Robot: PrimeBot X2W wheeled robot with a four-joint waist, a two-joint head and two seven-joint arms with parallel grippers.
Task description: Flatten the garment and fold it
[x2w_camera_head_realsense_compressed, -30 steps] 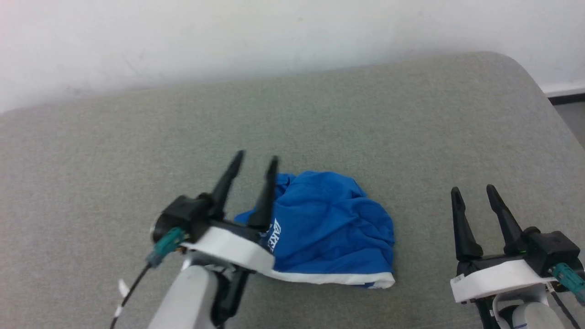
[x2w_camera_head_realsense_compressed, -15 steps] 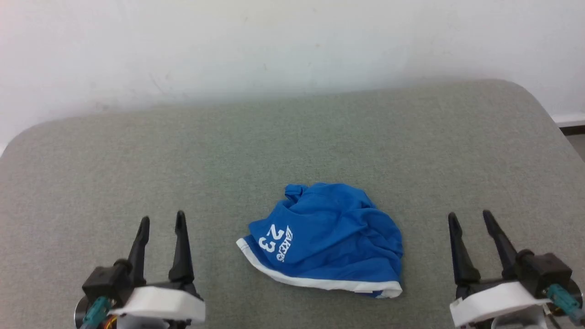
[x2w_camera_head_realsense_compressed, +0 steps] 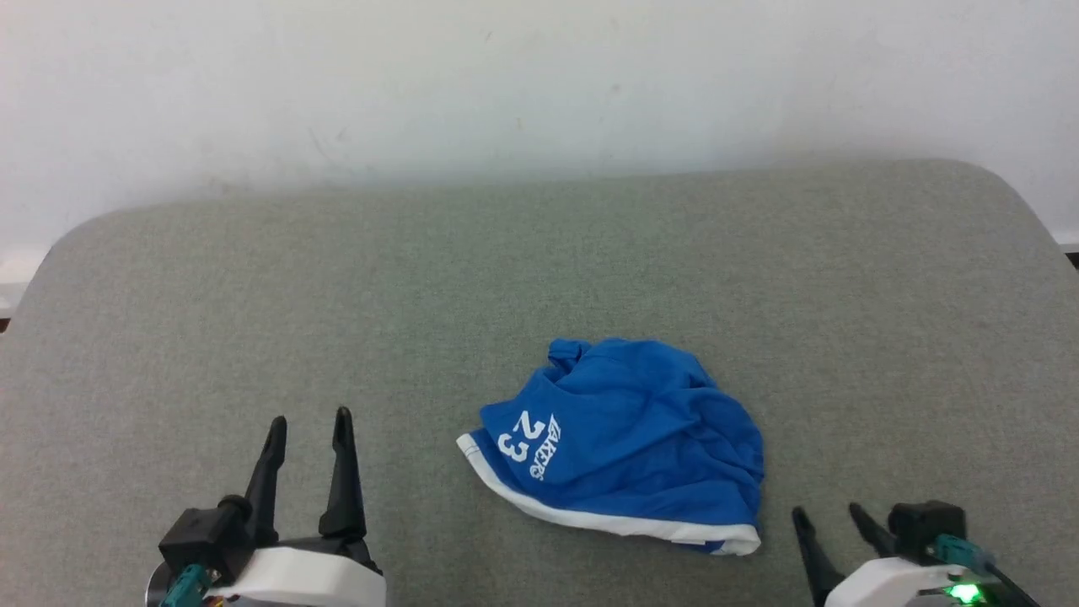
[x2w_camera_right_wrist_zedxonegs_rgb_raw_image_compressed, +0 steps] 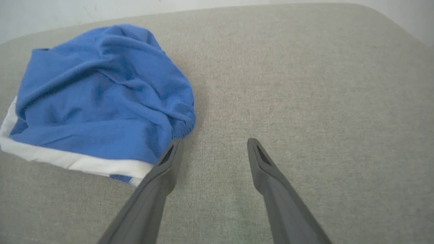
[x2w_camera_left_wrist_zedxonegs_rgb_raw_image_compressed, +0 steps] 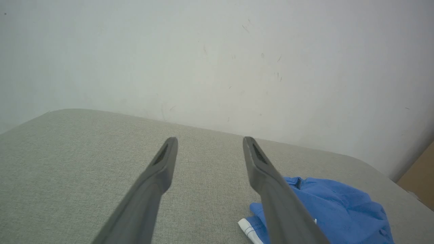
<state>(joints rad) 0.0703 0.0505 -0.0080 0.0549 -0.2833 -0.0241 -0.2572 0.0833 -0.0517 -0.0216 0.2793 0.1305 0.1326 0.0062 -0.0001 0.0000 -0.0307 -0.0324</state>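
Note:
The bright blue shorts (x2w_camera_head_realsense_compressed: pixel 628 443) lie crumpled in a heap on the grey padded table (x2w_camera_head_realsense_compressed: pixel 539 278), white "23" and lettering facing up at their left, a white trim stripe along the near edge. My left gripper (x2w_camera_head_realsense_compressed: pixel 308 421) stands open at the lower left, well apart from the cloth, nothing between its fingers. My right gripper (x2w_camera_head_realsense_compressed: pixel 830 514) is open low at the right, just right of the shorts' near corner. In the right wrist view the shorts (x2w_camera_right_wrist_zedxonegs_rgb_raw_image_compressed: pixel 101 98) lie left of the open gripper (x2w_camera_right_wrist_zedxonegs_rgb_raw_image_compressed: pixel 213 142). The left wrist view shows them (x2w_camera_left_wrist_zedxonegs_rgb_raw_image_compressed: pixel 339 210) right of the open gripper (x2w_camera_left_wrist_zedxonegs_rgb_raw_image_compressed: pixel 210 140).
A white wall (x2w_camera_head_realsense_compressed: pixel 539 76) rises directly behind the table. The table's rounded far corners and side edges show at left and right. A brown panel (x2w_camera_left_wrist_zedxonegs_rgb_raw_image_compressed: pixel 418 183) stands past the table's right end in the left wrist view.
My left gripper pulled back from the shorts to the lower left, uncovering the "23" print. My right gripper dropped lower in view. The head camera tilted, shifting the scene down.

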